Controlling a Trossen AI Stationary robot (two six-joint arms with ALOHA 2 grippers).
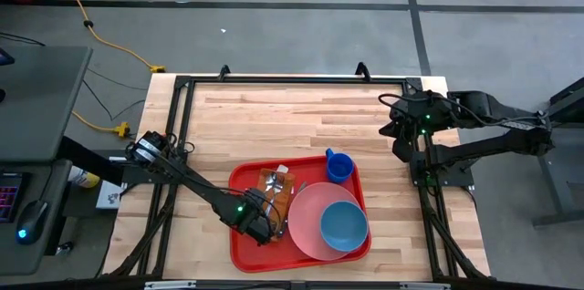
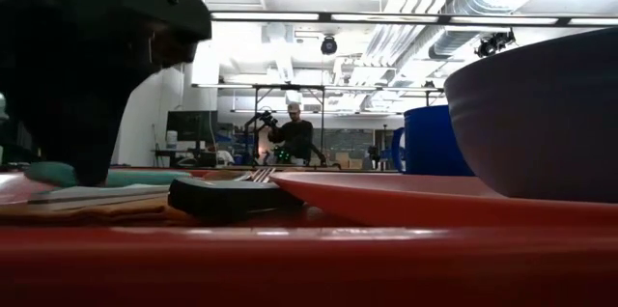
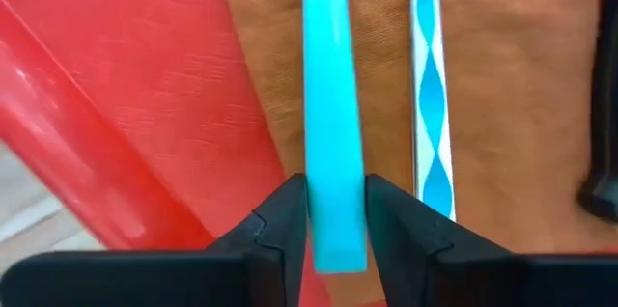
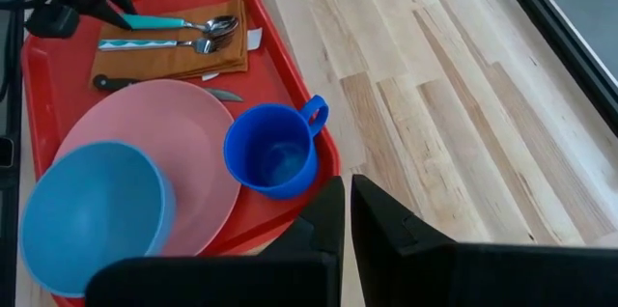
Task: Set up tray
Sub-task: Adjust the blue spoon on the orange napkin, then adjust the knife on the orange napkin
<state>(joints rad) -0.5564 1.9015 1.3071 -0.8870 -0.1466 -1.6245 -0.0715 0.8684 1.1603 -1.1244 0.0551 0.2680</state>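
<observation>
Sitting near the front edge of the wooden bench (image 1: 301,117), the tray (image 1: 242,249) carried a pink plate (image 1: 310,212) with a blue bowl (image 1: 343,224) on it, a blue mug (image 1: 338,166) at its far corner, and a brown napkin (image 4: 174,56) bearing cutlery. The left tool (image 3: 336,225) stood part-open around a teal-handled spoon (image 4: 179,23) (by its handle end) over the napkin — the right tool (image 4: 346,212), fingers pressed nearly together, waited at the bench's right side.
</observation>
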